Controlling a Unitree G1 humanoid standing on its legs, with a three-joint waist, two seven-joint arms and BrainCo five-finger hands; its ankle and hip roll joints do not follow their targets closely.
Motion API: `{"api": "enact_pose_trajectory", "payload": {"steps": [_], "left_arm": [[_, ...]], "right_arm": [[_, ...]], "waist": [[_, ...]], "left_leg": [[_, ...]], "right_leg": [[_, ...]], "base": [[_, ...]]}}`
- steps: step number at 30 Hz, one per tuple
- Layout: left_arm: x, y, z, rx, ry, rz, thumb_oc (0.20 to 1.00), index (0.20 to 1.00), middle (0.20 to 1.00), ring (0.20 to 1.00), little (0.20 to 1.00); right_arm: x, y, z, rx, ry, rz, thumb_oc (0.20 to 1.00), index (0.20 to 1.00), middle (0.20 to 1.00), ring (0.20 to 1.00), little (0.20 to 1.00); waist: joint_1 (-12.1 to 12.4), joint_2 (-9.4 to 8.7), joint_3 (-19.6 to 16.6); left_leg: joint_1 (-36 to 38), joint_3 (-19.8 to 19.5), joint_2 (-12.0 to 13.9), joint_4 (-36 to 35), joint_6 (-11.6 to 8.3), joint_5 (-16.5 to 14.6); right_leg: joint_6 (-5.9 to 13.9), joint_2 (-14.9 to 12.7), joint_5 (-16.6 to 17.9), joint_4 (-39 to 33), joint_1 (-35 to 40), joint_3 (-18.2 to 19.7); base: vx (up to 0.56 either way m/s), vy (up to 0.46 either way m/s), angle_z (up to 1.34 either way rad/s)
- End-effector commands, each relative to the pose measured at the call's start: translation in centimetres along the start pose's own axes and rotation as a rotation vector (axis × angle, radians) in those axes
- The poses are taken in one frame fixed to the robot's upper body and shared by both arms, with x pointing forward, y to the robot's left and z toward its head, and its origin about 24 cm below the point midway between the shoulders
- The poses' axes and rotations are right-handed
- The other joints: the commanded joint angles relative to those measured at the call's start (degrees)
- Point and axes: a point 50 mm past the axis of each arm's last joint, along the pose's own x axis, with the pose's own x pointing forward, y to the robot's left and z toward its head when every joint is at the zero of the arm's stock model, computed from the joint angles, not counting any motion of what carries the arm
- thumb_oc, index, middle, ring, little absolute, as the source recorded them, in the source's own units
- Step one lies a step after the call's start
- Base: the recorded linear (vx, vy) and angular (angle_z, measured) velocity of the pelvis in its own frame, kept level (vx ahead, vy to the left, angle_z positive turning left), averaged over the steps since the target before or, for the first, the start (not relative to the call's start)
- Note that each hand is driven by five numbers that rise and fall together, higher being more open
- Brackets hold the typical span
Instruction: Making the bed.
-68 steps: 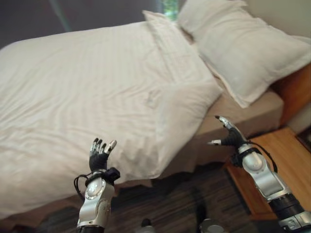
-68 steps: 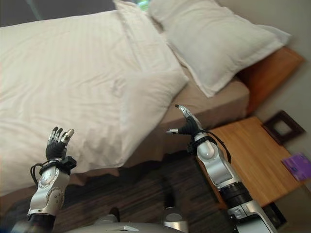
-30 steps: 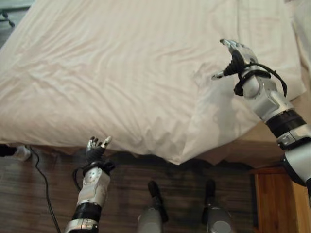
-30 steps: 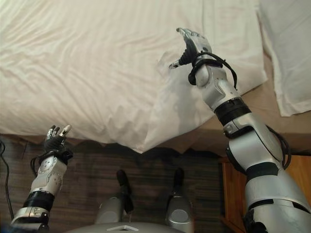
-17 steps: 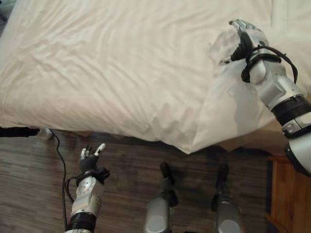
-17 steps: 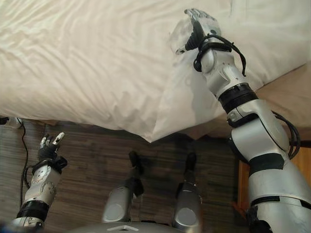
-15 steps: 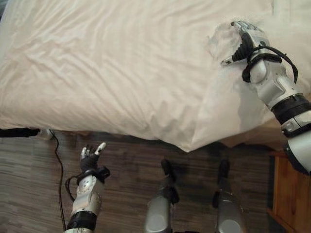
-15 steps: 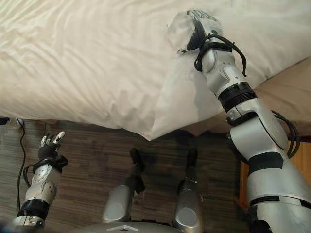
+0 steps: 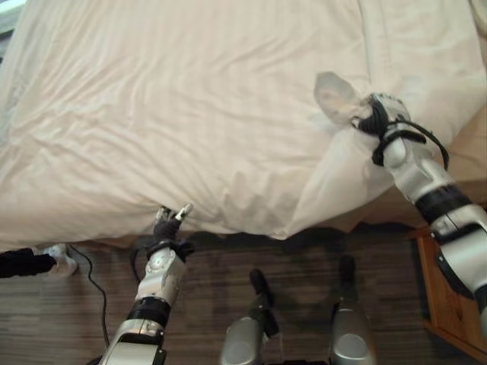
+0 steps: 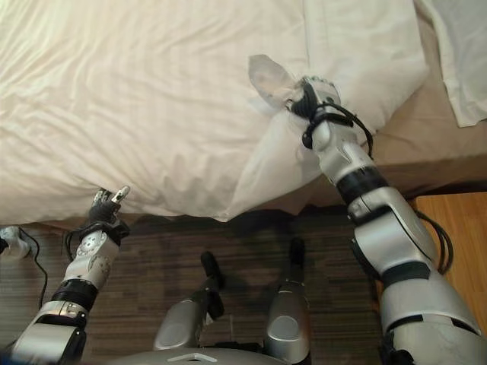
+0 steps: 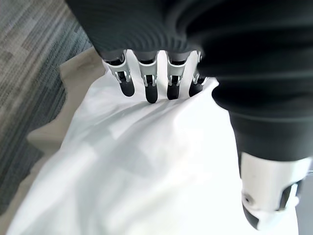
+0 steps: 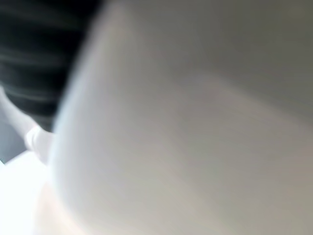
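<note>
One white duvet [image 9: 190,114] covers the bed, its near edge hanging toward the floor [image 9: 228,289]. The right hand [image 9: 373,114] has a bunched fold pinched up. The left hand [image 9: 169,223], fingers relaxed, touches the near edge. No writing is readable.

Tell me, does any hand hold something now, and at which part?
The right hand grips the duvet at a bunched fold near its corner. The left hand holds nothing.
</note>
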Motion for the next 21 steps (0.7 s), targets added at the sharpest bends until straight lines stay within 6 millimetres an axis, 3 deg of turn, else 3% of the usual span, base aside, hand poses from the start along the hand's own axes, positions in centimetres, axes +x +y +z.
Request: {"api": "enact_pose_trajectory", "payload": {"steps": [1, 5, 6, 9, 10, 11, 17, 19, 21], "left_arm": [[-0.1, 1.0, 0.3, 0.053, -0.025, 0.022, 1.0, 1.0, 1.0, 1.0, 1.0], [-1.7, 2.2, -2.8, 0.087, 0.077, 0.02, 1.0, 1.0, 1.0, 1.0, 1.0], [-1.8, 2.2, -2.9, 0.09, 0.08, 0.018, 1.0, 1.0, 1.0, 1.0, 1.0], [-2.9, 2.5, -4.8, 0.128, 0.149, 0.002, 1.0, 1.0, 1.0, 1.0, 1.0], [-3.1, 2.2, -5.3, 0.13, 0.163, -0.007, 1.0, 1.0, 1.0, 1.0, 1.0], [-3.3, 2.0, -5.7, 0.134, 0.181, -0.013, 1.0, 1.0, 1.0, 1.0, 1.0], [-3.2, 0.5, -6.7, 0.118, 0.222, -0.031, 1.0, 1.0, 1.0, 1.0, 1.0], [-3.3, 0.0, -6.9, 0.107, 0.228, -0.043, 1.0, 1.0, 1.0, 1.0, 1.0], [-3.6, 0.0, -7.2, 0.091, 0.235, -0.043, 1.0, 1.0, 1.0, 1.0, 1.0]], "right_arm": [[-3.1, 2.0, -4.0, 0.017, 0.108, 0.042, 0.2, 0.2, 0.2, 0.2, 0.2], [-8.1, 3.7, -9.4, 0.049, 0.299, 0.091, 0.2, 0.2, 0.2, 0.2, 0.2], [-8.3, 3.7, -9.5, 0.05, 0.304, 0.093, 0.2, 0.2, 0.2, 0.2, 0.2], [-11.0, 3.9, -12.5, 0.063, 0.436, 0.082, 0.2, 0.2, 0.2, 0.2, 0.2], [-11.6, 4.2, -13.1, 0.074, 0.475, 0.08, 0.711, 0.711, 0.711, 0.711, 0.711], [-12.2, 4.3, -13.8, 0.097, 0.525, 0.059, 1.0, 1.0, 1.0, 1.0, 1.0], [-14.2, 3.9, -18.5, -0.041, 0.781, 0.09, 1.0, 1.0, 1.0, 1.0, 1.0], [-15.9, 4.0, -20.3, -0.092, 0.888, 0.156, 1.0, 1.0, 1.0, 1.0, 1.0], [-19.1, 6.0, -21.6, -0.062, 1.013, 0.239, 1.0, 1.0, 1.0, 1.0, 1.0]], "waist": [[-2.33, -3.2, -4.48], [-3.49, -5.09, -7.71], [-3.34, -5.12, -7.82], [-4.67, -5.88, -10.11], [-4.85, -5.88, -10.5], [-5.29, -5.76, -10.73], [-6.67, -4.95, -10.87], [-6.95, -4.71, -10.96], [-7.07, -4.65, -11.08]], "left_leg": [[8.14, -0.19, -1.45, 2.99, -2.3, -8.19], [11.37, -0.11, -1.76, 1.69, -1.89, -8.42], [11.54, -0.13, -1.8, 1.56, -1.88, -8.36], [13.32, 0.26, -2.43, 1.14, -1.45, -8.97], [13.59, 0.47, -2.74, 1.12, -1.29, -9.19], [13.72, 0.63, -2.93, 1.14, -1.19, -9.27], [14.28, 1.97, -5.35, 1.78, -0.42, -10.66], [14.29, 2.21, -5.64, 1.83, -0.32, -10.79], [14.47, 2.18, -5.69, 1.76, -0.18, -10.82]], "right_leg": [[1.95, -2.46, 1.46, 3.02, -6.99, -0.6], [2.63, -2.82, 1.4, 2.66, -4.18, -0.72], [2.66, -2.85, 1.41, 2.56, -4.01, -0.77], [3.12, -3.39, 1.82, 2.3, -3.01, -0.7], [3.22, -3.6, 1.9, 2.3, -2.93, -0.63], [3.28, -3.82, 2.04, 2.31, -2.93, -0.51], [3.64, -5.55, 3.43, 2.63, -4.45, 0.46], [3.69, -5.82, 3.81, 2.51, -4.67, 0.71], [3.71, -5.82, 3.95, 2.55, -4.49, 0.81]], "base": [[0.06, 0.062, -0.01], [0.03, 0.042, -0.02], [0.01, 0.036, -0.04], [0.01, 0.036, -0.03], [-0.01, 0.039, -0.02], [-0.02, 0.043, -0.09], [-0.04, 0.057, -0.12], [-0.02, 0.041, -0.18], [0.0, 0.0, -0.11]]}}
